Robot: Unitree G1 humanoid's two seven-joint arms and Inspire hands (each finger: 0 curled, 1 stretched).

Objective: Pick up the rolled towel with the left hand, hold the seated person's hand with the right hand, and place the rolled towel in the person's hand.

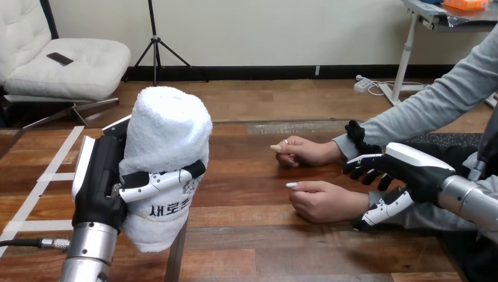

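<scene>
Clamped round the rolled towel (167,135) with the left hand (103,182) at 9 o'clock in the head view: curled across the front of the roll, standing it upright, apparently clear of the table (264,252). Pick-up judged done.

Now on the hold. Placed at 4 o'clock with the right hand (411,176): loosely spread and gripping nothing, reaching over the far side of the wrist and under its near side, just behind the person's nearer hand (323,202). Not closed on it yet. The farther hand (305,151) sits at 12 o'clock from the nearer one, close by and apart from the robot.

To do this step well:
- Close slowly and lightly round the wrist, not the knuckles.
- Stop at first firm contact; no squeezing.
- Steady and turn the palm upward before bringing the towel across towards 3 o'clock.
- Carry the roll level and lower it end-on into the palm.

As for what receives the towel: only that nearer hand, resting curled and knuckles-up on the wood, with nothing in it. Likely to need opening first; otherwise risks rolling the towel off onto the table.
</scene>
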